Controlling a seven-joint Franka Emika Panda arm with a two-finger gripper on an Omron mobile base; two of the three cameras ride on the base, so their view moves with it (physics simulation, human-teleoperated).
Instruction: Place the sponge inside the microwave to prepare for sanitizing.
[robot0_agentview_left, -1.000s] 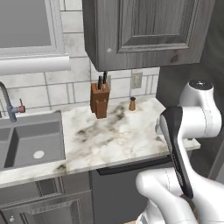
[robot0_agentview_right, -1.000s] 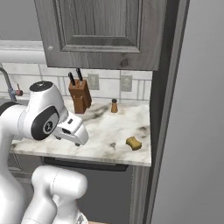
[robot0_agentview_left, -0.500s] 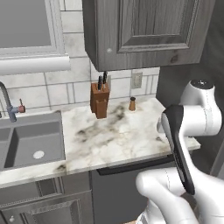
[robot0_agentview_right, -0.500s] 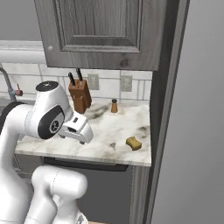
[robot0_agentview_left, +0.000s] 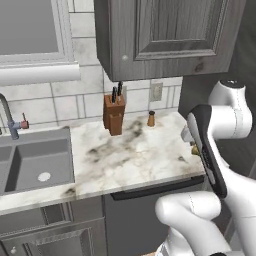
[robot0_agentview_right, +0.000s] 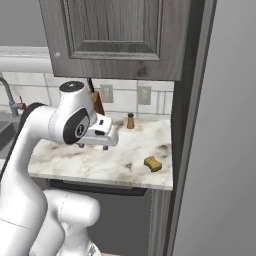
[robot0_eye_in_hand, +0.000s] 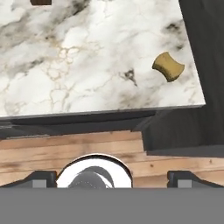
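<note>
Reaching for the sponge (robot0_agentview_right: 152, 163) is the step in hand, and my pincer (robot0_agentview_right: 105, 145) hangs spread wide and empty above the marble counter (robot0_agentview_right: 85, 160), well apart from its target. The sponge lies flat near the counter's front right corner, close to the dark tall panel (robot0_agentview_right: 187, 125) at the counter's end; in the hand view it sits up and to the right (robot0_eye_in_hand: 168, 66), so I judge I must carry my hand across toward that corner before I go down. To do it well I would centre the sponge between my fingertips (robot0_eye_in_hand: 41, 179), turn the wrist so the jaws straddle its narrower side, and descend straight until the tips nearly meet the stone, then close gently, since it should squash easily. The panel and the counter edge are close by, so I'd keep my approach from the open side. The knife block (robot0_agentview_left: 114, 114) and the small shaker (robot0_agentview_right: 130, 121) stand at the back wall, out of my path.
</note>
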